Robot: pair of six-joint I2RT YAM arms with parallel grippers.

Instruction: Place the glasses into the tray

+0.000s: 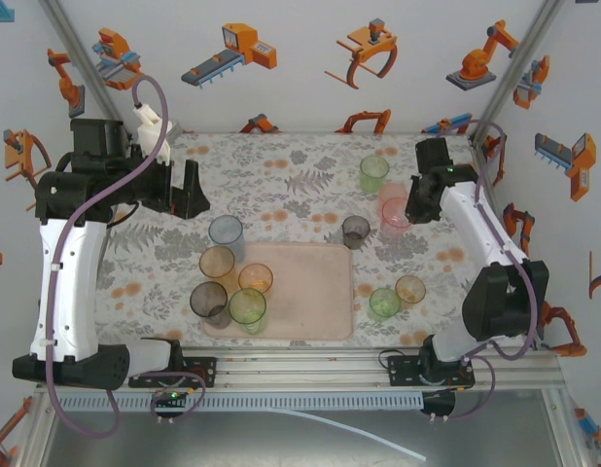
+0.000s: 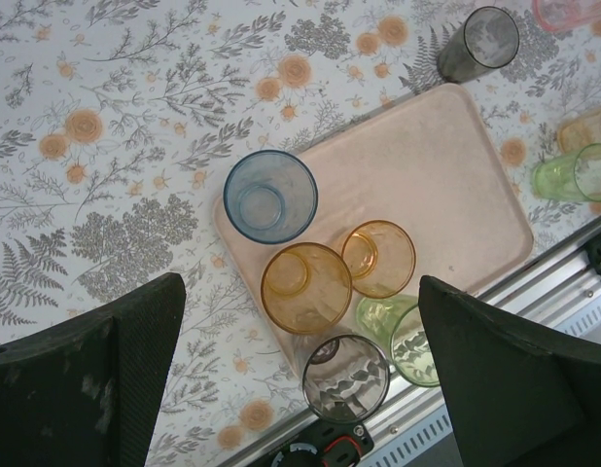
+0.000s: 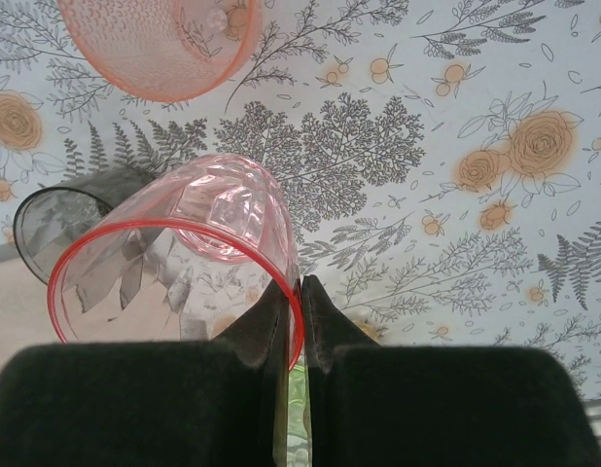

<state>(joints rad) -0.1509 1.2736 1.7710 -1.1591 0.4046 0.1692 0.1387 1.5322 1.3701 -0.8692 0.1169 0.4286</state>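
Observation:
The pale pink tray (image 1: 310, 292) lies mid-table. At its left end stand a blue glass (image 1: 226, 233), two orange glasses (image 1: 217, 263) (image 1: 255, 279), a grey one (image 1: 208, 302) and a green one (image 1: 248, 308). My right gripper (image 3: 294, 284) is shut on the rim of a pink glass (image 3: 174, 282) (image 1: 395, 212), tilted above the cloth right of the tray. A second pink glass (image 3: 159, 44) stands just beyond it. My left gripper (image 1: 184, 190) hangs open high over the table's left side, nothing between its fingers (image 2: 87, 379).
Off the tray stand a small grey glass (image 1: 356, 232) at its far right corner, a green glass (image 1: 374, 173) at the back, and a green (image 1: 384, 304) and an orange glass (image 1: 410, 289) near the front right. The metal rail (image 1: 300, 368) borders the front edge.

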